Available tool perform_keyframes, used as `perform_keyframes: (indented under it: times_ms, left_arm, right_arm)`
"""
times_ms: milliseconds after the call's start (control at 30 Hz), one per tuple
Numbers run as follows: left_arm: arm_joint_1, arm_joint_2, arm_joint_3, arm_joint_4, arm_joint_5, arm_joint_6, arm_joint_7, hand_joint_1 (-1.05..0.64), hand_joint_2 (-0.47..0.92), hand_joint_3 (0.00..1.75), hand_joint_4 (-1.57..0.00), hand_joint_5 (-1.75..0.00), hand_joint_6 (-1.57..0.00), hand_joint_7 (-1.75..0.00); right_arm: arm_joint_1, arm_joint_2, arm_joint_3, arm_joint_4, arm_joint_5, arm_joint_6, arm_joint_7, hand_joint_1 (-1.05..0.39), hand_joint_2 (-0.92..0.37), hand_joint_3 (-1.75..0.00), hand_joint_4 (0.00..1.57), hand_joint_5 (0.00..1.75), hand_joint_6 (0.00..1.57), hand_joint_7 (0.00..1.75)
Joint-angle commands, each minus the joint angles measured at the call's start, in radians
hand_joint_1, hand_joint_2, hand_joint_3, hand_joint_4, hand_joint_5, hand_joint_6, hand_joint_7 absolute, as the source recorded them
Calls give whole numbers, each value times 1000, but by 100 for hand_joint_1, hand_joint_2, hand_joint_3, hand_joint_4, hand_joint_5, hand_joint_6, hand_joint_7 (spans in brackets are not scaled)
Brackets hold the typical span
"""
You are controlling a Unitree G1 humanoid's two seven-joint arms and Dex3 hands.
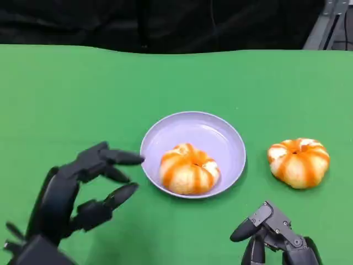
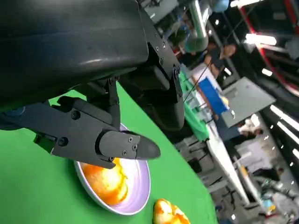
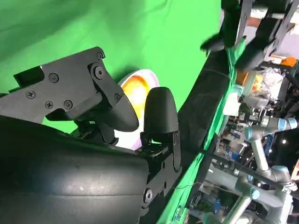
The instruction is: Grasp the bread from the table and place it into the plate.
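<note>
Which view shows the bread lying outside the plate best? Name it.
The head view: the loose bread lies whole and unobstructed on the green table right of the plate. The left wrist view catches just a cropped part at the edge; the right wrist view shows nothing identifiable.

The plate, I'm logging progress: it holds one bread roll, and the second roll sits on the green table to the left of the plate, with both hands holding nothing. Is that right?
Not quite. The second roll lies to the right of the plate, not the left, as the head view shows. The rest holds: one roll is in the plate, and the left hand and right hand hold nothing.
</note>
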Motion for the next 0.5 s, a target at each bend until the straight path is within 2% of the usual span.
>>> perform_keyframes:
  times_ms: [33, 100, 167, 233, 300, 367, 500]
  left_arm:
    - [67, -24, 21, -32, -42, -35, 18, -15, 40, 125, -79, -148, -74, -125]
    - [83, -35, 22, -36, -46, -36, 18, -6, 31, 147, -83, -156, -79, -137]
    - [96, -41, 21, -42, -38, -31, 20, -2, 28, 156, -85, -159, -80, -143]
    - [112, -45, 17, -52, -25, -20, 21, 1, 24, 166, -92, -171, -86, -158]
    - [132, -51, 10, -56, -28, -20, 16, 0, 25, 167, -96, -174, -87, -164]
    - [146, -58, 5, -56, -27, -34, 16, -4, 29, 158, -98, -174, -86, -167]
    - [154, -63, 0, -61, -29, -40, 12, -5, 27, 163, -95, -175, -83, -168]
  right_arm:
    - [14, -14, -11, -14, 6, -6, 0, -11, -76, -137, 74, 175, 36, 175]
    - [14, -17, -17, -18, -2, -6, -4, -11, -75, -136, 75, 175, 36, 175]
    - [15, -23, -23, -19, -15, -5, -8, -10, -75, -136, 75, 175, 36, 175]
    - [19, -29, -31, -22, -29, -1, -13, -11, -75, -132, 75, 175, 37, 175]
    - [25, -32, -37, -19, -29, -15, -15, -11, -75, -130, 75, 175, 37, 175]
    - [36, -36, -40, -18, -31, -30, -18, -11, -75, -129, 74, 175, 37, 175]
    - [47, -36, -37, -24, -18, -42, -13, -11, -76, -129, 70, 175, 36, 175]
